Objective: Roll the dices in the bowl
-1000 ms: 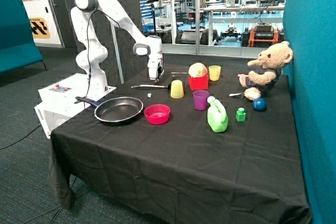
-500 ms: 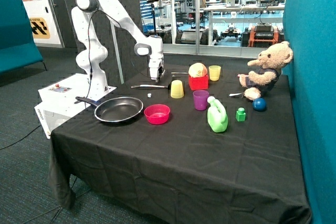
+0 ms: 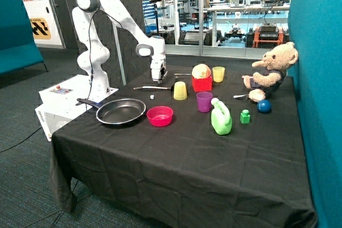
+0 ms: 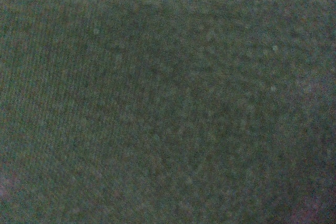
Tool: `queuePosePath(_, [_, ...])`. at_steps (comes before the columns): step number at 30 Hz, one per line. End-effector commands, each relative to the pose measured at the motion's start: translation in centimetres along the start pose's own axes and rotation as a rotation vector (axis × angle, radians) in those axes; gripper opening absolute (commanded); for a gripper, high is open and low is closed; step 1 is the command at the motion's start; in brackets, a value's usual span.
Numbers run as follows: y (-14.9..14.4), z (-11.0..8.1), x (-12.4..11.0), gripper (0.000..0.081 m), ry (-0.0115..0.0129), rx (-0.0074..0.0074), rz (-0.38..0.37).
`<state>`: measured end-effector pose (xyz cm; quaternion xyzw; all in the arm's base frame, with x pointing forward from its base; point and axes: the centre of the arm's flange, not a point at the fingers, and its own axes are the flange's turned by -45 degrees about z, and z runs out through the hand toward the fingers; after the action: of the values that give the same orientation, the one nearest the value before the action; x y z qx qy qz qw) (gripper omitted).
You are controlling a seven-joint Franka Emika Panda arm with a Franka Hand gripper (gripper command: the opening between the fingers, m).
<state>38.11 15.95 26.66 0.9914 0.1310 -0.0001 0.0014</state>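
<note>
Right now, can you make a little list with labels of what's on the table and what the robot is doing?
gripper: low over the black cloth near the metal utensil, open or shut not visible
bowl: pink, beside the frying pan, looks empty
dice: one tiny white cube on the cloth, outside the bowl
cups: yellow cup, purple cup
teddy bear: far corner

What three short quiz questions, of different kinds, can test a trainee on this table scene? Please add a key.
1. True or false: a dice lies inside the pink bowl.
2. What stands nearest the gripper: A) frying pan, B) spoon, C) teddy bear?
3. Which colour is the cup standing upside down?

Key: 1 false, it lies on the cloth; 2 B; 3 yellow.
</note>
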Motion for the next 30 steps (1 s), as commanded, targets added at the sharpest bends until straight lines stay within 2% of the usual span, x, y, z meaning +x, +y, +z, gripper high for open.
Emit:
queuePosePath(1, [0.0,-0.1,-0.3,0.0000,0.0006,0.0028,-0.004])
queuePosePath(12, [-0.5,-0.7,0.0,0.0000,0.0006,0.0028,-0.028])
queuePosePath(20, [-0.5,-5.5,0.8,0.0000,0.0007,0.0028,-0.073])
queuePosePath(30, [0.4,-11.1,2.3,0.0000,0.0007,0.0027,-0.082])
